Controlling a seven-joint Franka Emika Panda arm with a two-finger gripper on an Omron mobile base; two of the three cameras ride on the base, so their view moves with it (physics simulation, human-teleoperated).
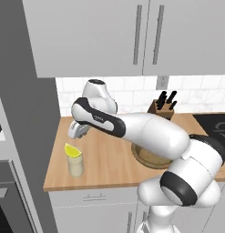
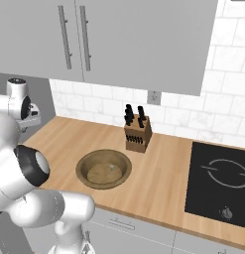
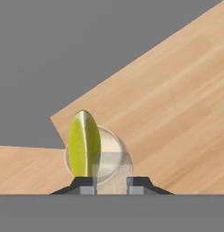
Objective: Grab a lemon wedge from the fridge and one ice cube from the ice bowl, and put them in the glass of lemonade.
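The glass of lemonade stands near the counter's front left corner. A bright yellow lemon wedge sits on edge in its mouth, sticking up above the rim. My gripper hangs just above and slightly behind it, pointing down. In the hand view the wedge stands in the glass ahead of my gripper. Its jaws stand apart with nothing between them. The brown ice bowl sits mid-counter, its rim partly behind my arm. The fridge is out of view.
A knife block stands by the tiled wall behind the bowl. A black cooktop lies to the right. A tall dark grey panel borders the counter's left end. Wall cabinets hang above.
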